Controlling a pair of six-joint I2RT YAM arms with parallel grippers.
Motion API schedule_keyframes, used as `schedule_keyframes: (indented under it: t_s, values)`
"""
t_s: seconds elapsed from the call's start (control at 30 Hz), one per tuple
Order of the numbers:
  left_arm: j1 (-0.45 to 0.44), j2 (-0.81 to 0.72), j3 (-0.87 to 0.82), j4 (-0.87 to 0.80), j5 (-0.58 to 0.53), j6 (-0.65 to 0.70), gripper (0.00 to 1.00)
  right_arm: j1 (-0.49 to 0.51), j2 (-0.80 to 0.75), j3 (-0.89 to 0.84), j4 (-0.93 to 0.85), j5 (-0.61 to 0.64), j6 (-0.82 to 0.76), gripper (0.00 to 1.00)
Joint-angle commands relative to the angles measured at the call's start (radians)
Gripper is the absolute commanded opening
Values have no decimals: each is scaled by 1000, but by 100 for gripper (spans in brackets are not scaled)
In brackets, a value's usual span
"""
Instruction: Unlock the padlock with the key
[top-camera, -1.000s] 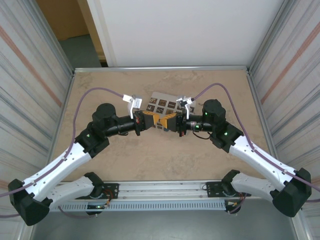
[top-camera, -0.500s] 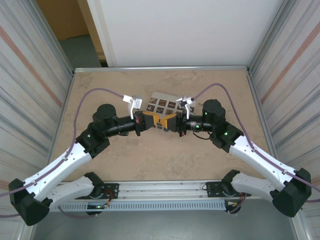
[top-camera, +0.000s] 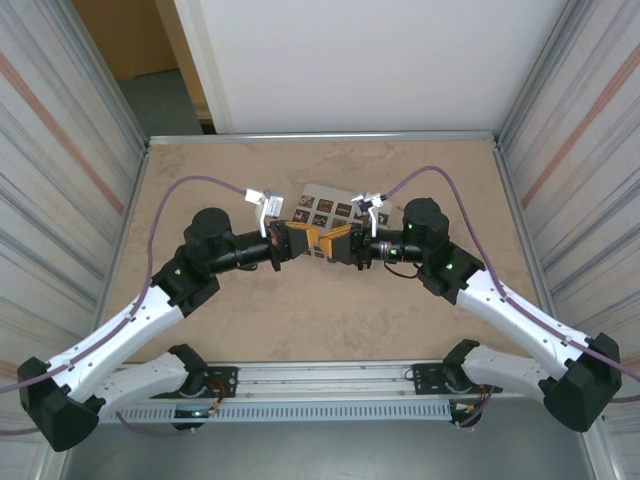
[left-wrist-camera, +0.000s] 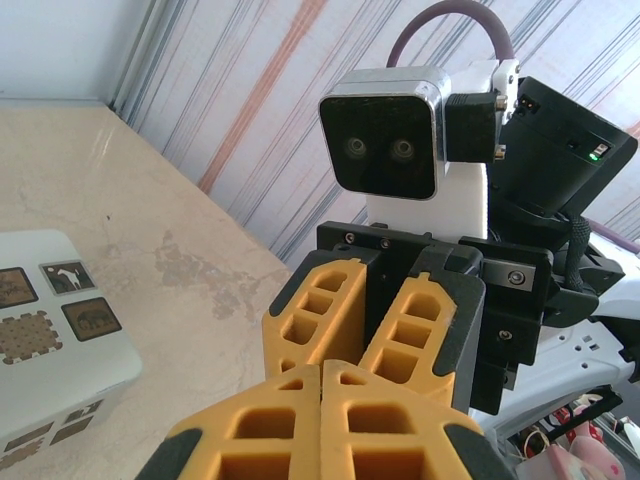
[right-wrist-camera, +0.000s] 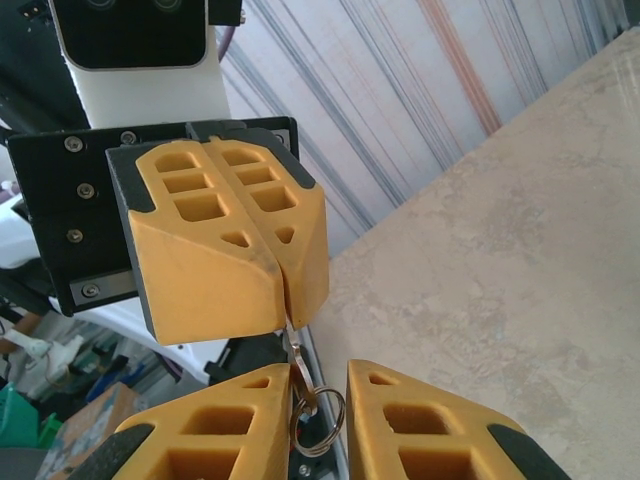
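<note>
My left gripper (top-camera: 303, 238) and right gripper (top-camera: 335, 243) meet tip to tip above the middle of the table. In the right wrist view the left gripper (right-wrist-camera: 285, 300) is shut on a small metal key (right-wrist-camera: 299, 352), whose bow and split ring (right-wrist-camera: 318, 420) hang out below its tips. The right gripper (right-wrist-camera: 320, 378) is open, with one yellow finger on each side of the key and ring; the left finger (right-wrist-camera: 215, 430) is close against the key. In the left wrist view my own fingers (left-wrist-camera: 270, 420) are pressed together, and the key is hidden behind them.
A white box with small picture tiles (top-camera: 325, 208) stands on the beige table (top-camera: 220, 190) just behind the grippers, and shows at the left as the picture box (left-wrist-camera: 50, 330). Striped walls (top-camera: 60, 150) stand on both sides.
The right gripper has stayed in place near the left gripper, keeping the gap between them. The left arm has held still.
</note>
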Motion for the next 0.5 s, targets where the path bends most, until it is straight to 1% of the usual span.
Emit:
schedule_keyframes:
  t_s: [0.0, 0.1, 0.23, 0.37, 0.47]
  values:
    - [-9, -10, -9, 38, 14, -5, 0, 9, 8, -2, 29, -2, 15, 19]
    - [-9, -9, -10, 38, 15, -6, 0, 11, 11, -2, 42, -3, 21, 16]
    - [-9, -9, -13, 38, 9, -7, 0, 10, 11, 3, 29, -9, 16, 6]
    - [-9, -19, -17, 35, -8, -4, 0, 10, 0, -5, 0, -2, 3, 2]
    - [-9, -27, -18, 34, -17, -3, 0, 4, -11, -11, -15, 6, -2, 0]
